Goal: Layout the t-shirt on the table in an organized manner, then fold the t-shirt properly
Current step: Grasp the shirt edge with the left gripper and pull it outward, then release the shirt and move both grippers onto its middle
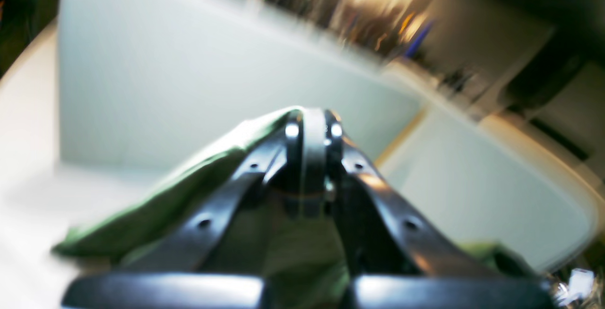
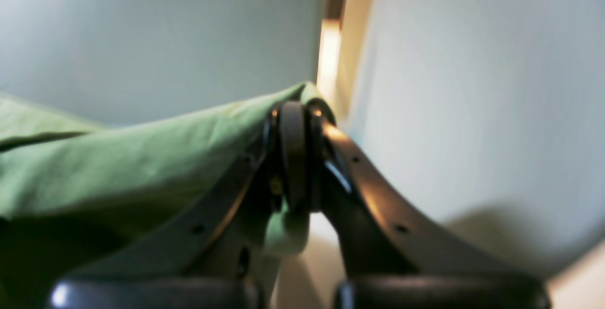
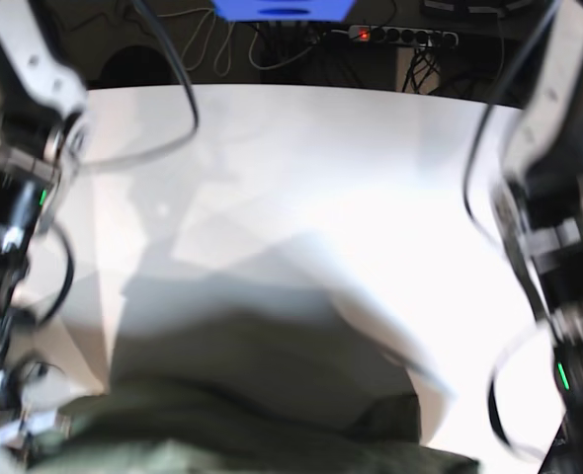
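The t-shirt (image 3: 242, 434) runs off the base view's bottom edge.

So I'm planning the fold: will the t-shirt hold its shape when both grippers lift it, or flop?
Probably flop: the t-shirt drapes in soft folds from the right gripper, which is shut on it. It likely sags between grips; cloth also hangs from the left gripper. It seems light, since a pinched edge carries it.

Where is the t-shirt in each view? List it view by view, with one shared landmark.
Left wrist: t-shirt lower left, pinched in the shut left claw.
Right wrist: left half, pinched in the shut right claw.
Base: bottom edge.
Shared landmark: the white table.
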